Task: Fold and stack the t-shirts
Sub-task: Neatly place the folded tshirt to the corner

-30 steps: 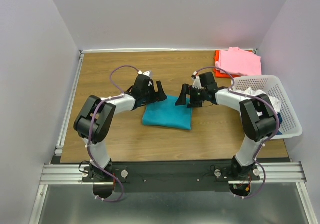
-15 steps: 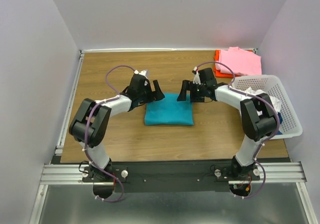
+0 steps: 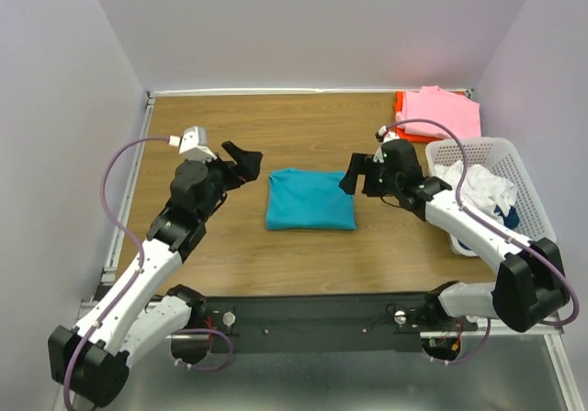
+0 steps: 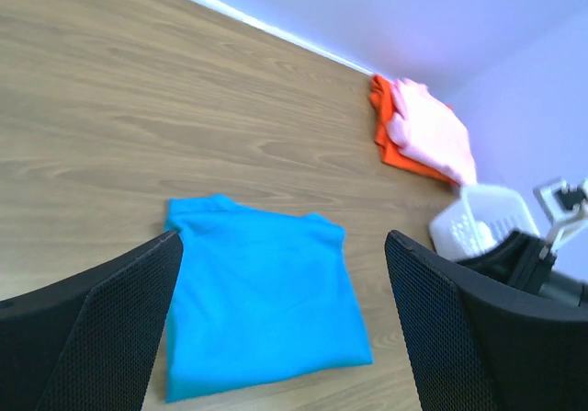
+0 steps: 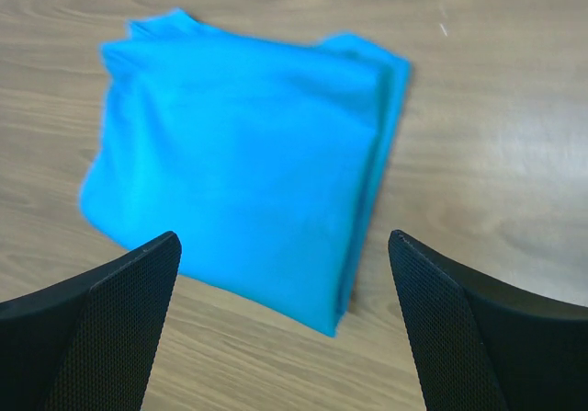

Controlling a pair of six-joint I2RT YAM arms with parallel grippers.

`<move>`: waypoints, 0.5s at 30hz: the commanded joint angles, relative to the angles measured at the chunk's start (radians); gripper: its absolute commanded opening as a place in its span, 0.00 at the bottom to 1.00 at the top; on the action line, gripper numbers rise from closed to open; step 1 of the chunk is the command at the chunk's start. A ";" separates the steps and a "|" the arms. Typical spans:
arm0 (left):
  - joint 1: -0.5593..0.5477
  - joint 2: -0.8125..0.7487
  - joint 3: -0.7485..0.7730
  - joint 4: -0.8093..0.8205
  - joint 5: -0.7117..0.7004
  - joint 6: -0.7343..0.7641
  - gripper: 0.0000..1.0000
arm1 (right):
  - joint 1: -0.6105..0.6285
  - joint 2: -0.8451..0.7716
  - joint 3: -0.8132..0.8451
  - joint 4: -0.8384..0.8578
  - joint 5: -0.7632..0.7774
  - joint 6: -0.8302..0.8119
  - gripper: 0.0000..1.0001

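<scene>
On the tabletop (image 3: 303, 126), the basket (image 3: 537, 213) sits right. The folded teal t-shirt (image 3: 310, 200) lies at centre, and the pink t-shirt (image 3: 439, 112) is stacked far right. The left claw (image 3: 243, 163) and right claw (image 3: 353, 176) flank the teal one, spread and empty. Pinching only its upper layers could unfold it in transit; only the right wrist view shows those layered edges.

The folded teal t-shirt (image 3: 310, 200) is plain bright teal, no print at all, and the worktop (image 3: 303, 131) under it is warm brown wood grain. In the far corner there's a plain pink t-shirt (image 3: 443, 112) and an orange-red t-shirt (image 3: 401, 117), plus a white lattice basket (image 3: 536, 207) with a white shirt (image 3: 478, 186) and a bit of dark blue cloth (image 3: 504, 215). The left hand (image 3: 241, 163) and right hand (image 3: 356, 176) are black with fine mesh-patterned fingers (image 4: 101, 337), on white arms (image 3: 147, 276) with black joints and purple cables (image 3: 138, 142).
</scene>
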 commanded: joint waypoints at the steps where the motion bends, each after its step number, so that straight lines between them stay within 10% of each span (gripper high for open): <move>1: 0.004 -0.112 -0.102 -0.175 -0.197 -0.082 0.98 | 0.020 0.027 -0.046 -0.029 0.132 0.091 1.00; 15: 0.004 -0.180 -0.226 -0.198 -0.193 -0.098 0.98 | 0.044 0.322 0.031 0.007 0.212 0.160 0.89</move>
